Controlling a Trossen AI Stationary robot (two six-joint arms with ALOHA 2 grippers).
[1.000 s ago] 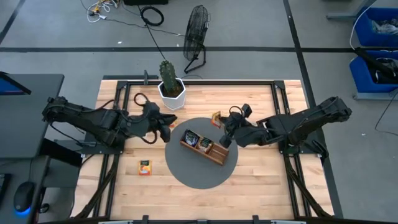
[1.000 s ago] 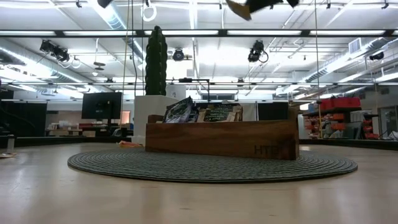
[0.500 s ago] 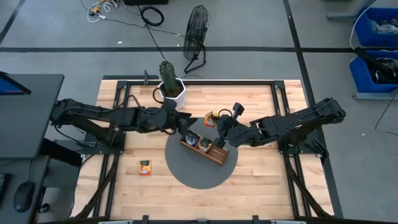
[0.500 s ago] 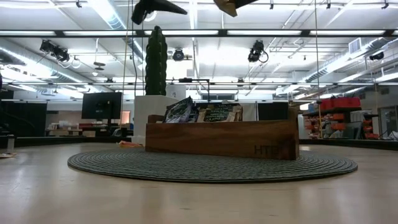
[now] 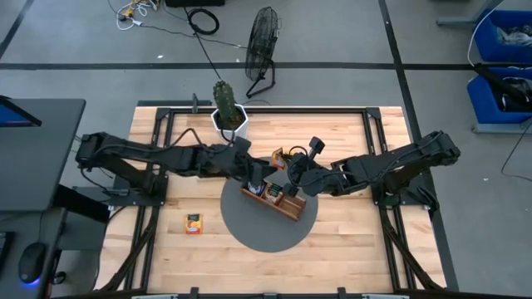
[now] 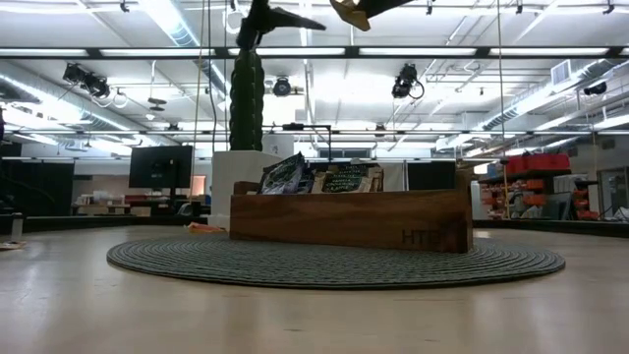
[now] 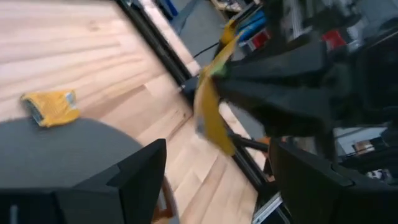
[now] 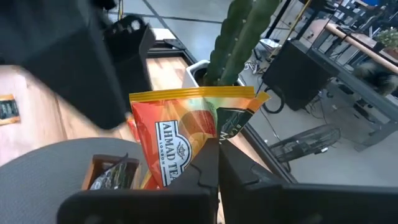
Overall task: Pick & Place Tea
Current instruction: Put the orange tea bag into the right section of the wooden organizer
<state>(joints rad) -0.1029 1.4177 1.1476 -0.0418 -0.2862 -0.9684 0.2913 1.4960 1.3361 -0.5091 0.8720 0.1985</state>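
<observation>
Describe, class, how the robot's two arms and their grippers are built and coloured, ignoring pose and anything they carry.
Both arms are matte black and made of chunky jointed segments, seen from above. Black cables loop beside the left arm near its base; the right arm looks the same in build. The left gripper has two broad, flat, angular black fingers; the right gripper has the same dark, slab-like fingers. No markings are visible.

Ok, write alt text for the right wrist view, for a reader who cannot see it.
The right gripper is shut on an orange Ahmad Tea packet, holding it upright above the round grey mat. Behind it are the cactus in its white pot and the dark left arm; one end of the wooden tray shows below.
</observation>
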